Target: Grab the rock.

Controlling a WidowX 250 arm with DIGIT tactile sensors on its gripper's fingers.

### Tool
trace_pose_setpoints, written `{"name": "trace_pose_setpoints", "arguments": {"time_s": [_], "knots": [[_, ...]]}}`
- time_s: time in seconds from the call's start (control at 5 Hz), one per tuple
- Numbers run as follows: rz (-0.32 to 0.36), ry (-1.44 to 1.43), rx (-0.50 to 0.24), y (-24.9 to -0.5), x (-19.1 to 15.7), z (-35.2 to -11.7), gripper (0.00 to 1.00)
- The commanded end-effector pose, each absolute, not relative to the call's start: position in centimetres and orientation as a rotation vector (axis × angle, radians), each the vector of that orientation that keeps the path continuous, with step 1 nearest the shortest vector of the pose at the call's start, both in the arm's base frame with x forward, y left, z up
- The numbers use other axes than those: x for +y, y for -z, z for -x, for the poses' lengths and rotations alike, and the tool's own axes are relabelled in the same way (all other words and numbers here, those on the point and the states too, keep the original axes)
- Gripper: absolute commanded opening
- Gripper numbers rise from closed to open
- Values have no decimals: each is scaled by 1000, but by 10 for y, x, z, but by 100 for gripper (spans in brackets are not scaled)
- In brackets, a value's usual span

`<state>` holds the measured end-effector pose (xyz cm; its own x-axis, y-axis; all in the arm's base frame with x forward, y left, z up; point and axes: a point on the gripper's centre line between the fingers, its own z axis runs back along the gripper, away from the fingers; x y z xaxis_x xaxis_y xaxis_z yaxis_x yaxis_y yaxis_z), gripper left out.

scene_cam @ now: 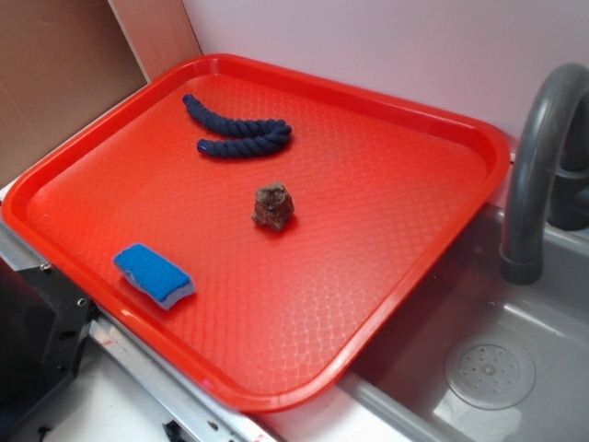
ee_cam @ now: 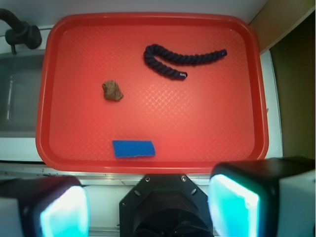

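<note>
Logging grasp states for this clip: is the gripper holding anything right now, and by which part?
Nothing is held. The gripper is open and empty, high above the tray; the rock lies untouched on it.

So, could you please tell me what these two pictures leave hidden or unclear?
- Gripper: absent from the exterior view; wrist view cuts off the fingertips, though the fingers stand wide apart.
- Rock: underside hidden in both views.
- Faucet: top cropped in the exterior view.
- Sponge: wrist view shows only its top.
</note>
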<state>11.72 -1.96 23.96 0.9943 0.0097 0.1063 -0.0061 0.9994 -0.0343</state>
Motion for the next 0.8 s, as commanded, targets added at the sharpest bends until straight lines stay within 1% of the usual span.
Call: {"name": "trace_pose_setpoints", "arguments": {"time_s": [0.0, 0.2, 0.4, 0.6], "knots": [[-49, 494, -195, -236, -31, -166, 100], [-143, 764, -85, -210, -49, -193, 100], [-194, 1023, -19, -175, -67, -211, 100], [-190, 1235, 95, -125, -85, -226, 100]]}}
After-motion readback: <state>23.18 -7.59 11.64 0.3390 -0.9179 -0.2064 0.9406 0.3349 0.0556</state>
